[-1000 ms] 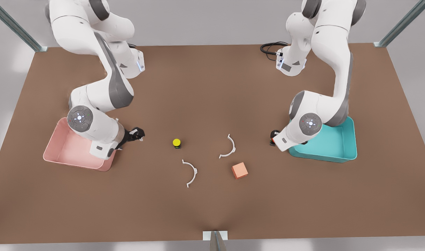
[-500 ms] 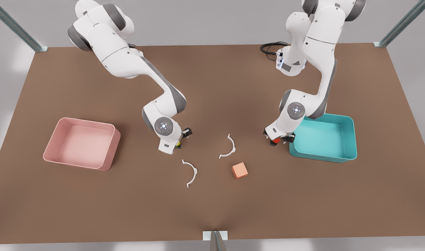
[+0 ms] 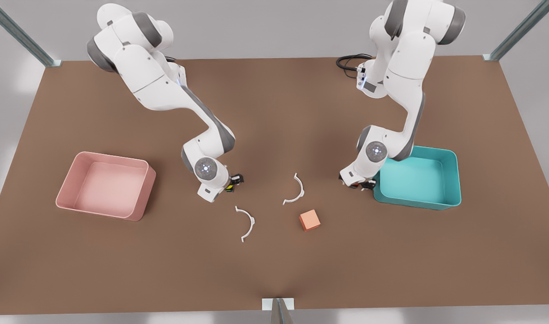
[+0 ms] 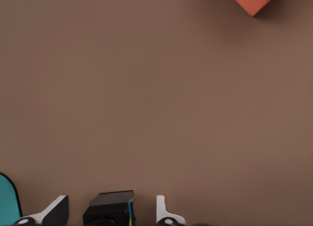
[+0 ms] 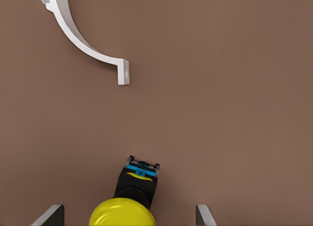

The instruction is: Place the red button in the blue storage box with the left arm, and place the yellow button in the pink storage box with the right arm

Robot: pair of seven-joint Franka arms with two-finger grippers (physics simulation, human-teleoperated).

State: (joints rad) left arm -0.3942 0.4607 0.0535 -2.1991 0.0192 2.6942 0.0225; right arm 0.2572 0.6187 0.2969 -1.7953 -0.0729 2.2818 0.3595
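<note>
The yellow button (image 5: 128, 206) is straddled by the right gripper (image 5: 128, 217), jaws spread; the red button (image 4: 110, 208) likewise between the left gripper (image 4: 111, 214)'s parted jaws.

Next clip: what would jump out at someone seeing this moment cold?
Two white arms bend low to the brown table, each over a tiny button. The right gripper has open fingers either side of the yellow button; the left gripper straddles the red button beside the blue storage box. The pink storage box sits at the front view's left.
</note>
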